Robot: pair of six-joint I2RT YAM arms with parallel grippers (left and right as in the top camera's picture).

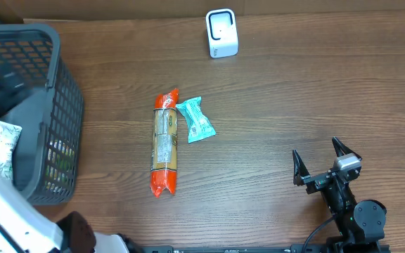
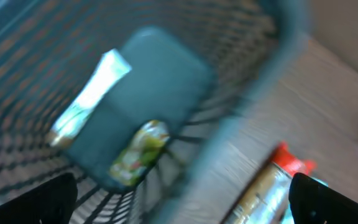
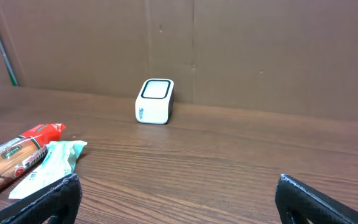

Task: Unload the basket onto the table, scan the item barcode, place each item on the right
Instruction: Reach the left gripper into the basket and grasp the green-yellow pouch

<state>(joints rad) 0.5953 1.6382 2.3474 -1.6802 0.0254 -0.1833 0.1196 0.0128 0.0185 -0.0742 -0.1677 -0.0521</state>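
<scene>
The long roll, with its orange ends, lies in the middle of the table, and the teal packet touches its upper right side. We judge that these two are the items waiting for the barcode reading, because they lie free on the wood and nothing holds them. We cannot see a barcode on either of them. The scanner stands at the far edge, well apart from them, with its window turned toward the arms, so an item must be lifted and shown to it.

The right gripper rests near the front right of the table with its fingers wide apart and nothing between them. Its camera looks over both items to the scanner.

The left gripper hangs over the basket on the left, and its fingers are also spread apart and empty. The picture from its wrist is blurred. Inside the basket we see a white packet and a green and yellow packet; probably this is the place for finished items.
</scene>
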